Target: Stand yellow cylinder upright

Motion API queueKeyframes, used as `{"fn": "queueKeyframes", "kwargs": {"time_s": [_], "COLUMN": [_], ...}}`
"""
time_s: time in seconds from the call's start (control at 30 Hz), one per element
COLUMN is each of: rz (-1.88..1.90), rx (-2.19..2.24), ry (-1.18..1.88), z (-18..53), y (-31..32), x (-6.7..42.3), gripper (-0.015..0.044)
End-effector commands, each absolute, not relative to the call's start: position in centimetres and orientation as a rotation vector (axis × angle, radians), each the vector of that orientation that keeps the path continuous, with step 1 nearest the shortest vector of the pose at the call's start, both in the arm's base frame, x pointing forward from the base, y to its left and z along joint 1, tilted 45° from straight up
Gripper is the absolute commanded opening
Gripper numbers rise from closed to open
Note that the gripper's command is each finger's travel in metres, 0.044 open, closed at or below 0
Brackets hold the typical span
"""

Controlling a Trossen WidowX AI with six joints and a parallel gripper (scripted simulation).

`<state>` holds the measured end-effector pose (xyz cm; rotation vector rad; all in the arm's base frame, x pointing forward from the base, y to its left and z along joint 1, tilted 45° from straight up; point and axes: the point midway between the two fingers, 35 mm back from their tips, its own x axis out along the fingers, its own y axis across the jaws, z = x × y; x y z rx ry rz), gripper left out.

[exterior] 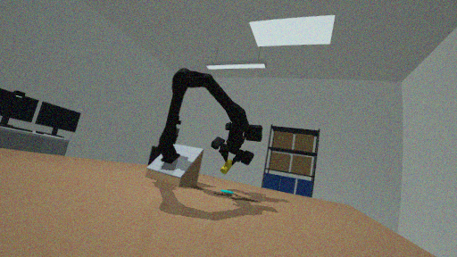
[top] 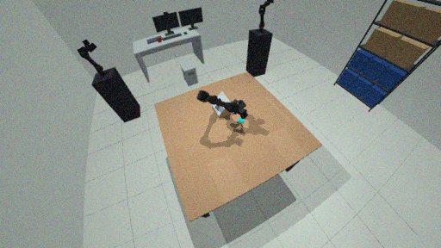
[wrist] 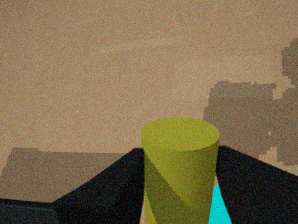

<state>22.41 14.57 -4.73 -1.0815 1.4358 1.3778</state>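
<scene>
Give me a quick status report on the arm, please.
Gripper shut on yellow cylinder. Cylinder airborne, tilted, above cyan circle, not set down. Nothing seen in the way.

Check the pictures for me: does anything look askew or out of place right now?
One thing: the yellow cylinder hangs tilted in the gripper, clear of the table, above the cyan circle, not upright. In the wrist view the circle peeks out only to one side of the cylinder. Nothing looks spilled or damaged.
</scene>
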Motion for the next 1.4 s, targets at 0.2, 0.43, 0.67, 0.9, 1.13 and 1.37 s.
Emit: {"fn": "queueKeyframes", "kwargs": {"time_s": [0.2, 0.43, 0.67, 0.9, 1.13, 1.37], "rz": [1.423, 1.446, 1.466, 1.484, 1.5, 1.513], "rx": [-1.018, -0.982, -0.948, -0.917, -0.887, -0.86], "ry": [1.369, 1.321, 1.271, 1.219, 1.165, 1.109], "z": [-4.65, -4.54, -4.39, -4.22, -4.02, -3.78], "y": [14.47, 14.45, 14.42, 14.4, 14.36, 14.32], "x": [22.35, 22.42, 22.5, 22.59, 22.69, 22.8], "gripper": [0.0105, 0.0105, 0.0105, 0.0105, 0.0105, 0.0105]}}
